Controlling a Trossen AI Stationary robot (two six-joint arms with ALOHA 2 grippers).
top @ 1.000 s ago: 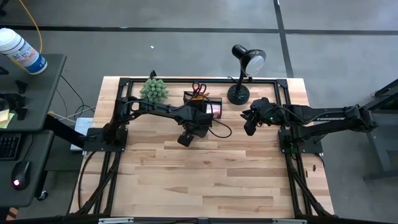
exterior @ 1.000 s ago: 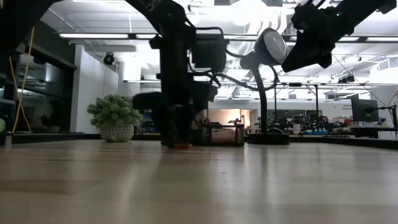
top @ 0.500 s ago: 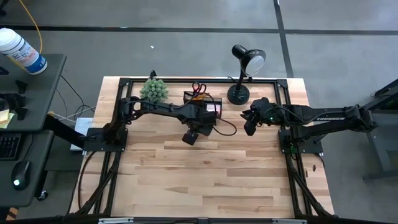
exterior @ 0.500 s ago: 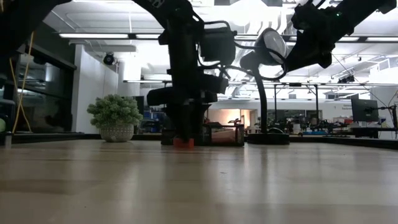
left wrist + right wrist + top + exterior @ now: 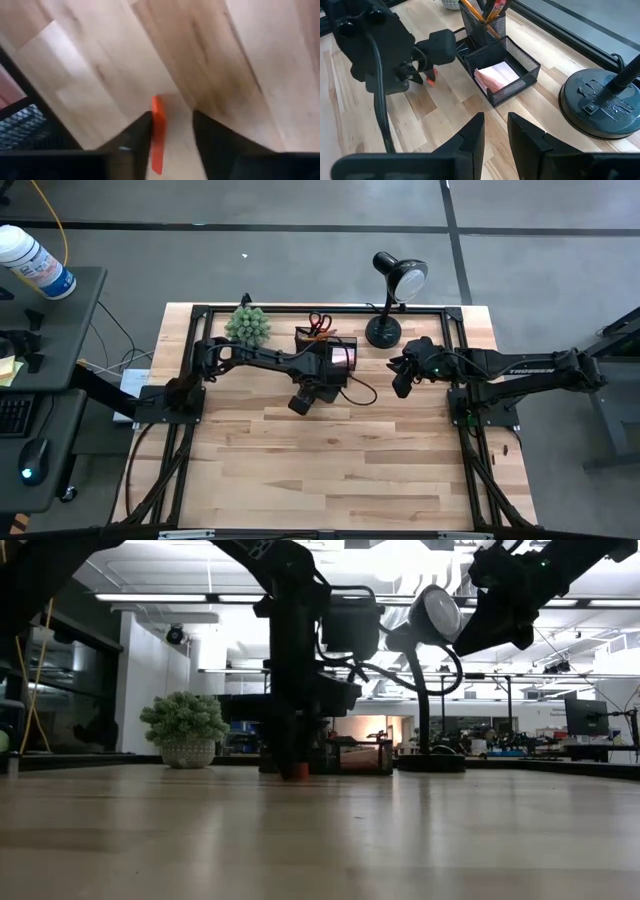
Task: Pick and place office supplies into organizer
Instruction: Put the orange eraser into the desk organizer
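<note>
Left gripper: jaws open, shifted back over orange piece on table beside organizer | right gripper: parted, empty, waiting near lamp | grasp pending.

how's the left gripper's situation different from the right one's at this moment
The left gripper is down at the table, fingers open either side of a small orange piece beside the organizer. The right gripper hangs raised and apart, near the lamp base, fingers empty with a narrow gap. Both have dark fingers.
</note>
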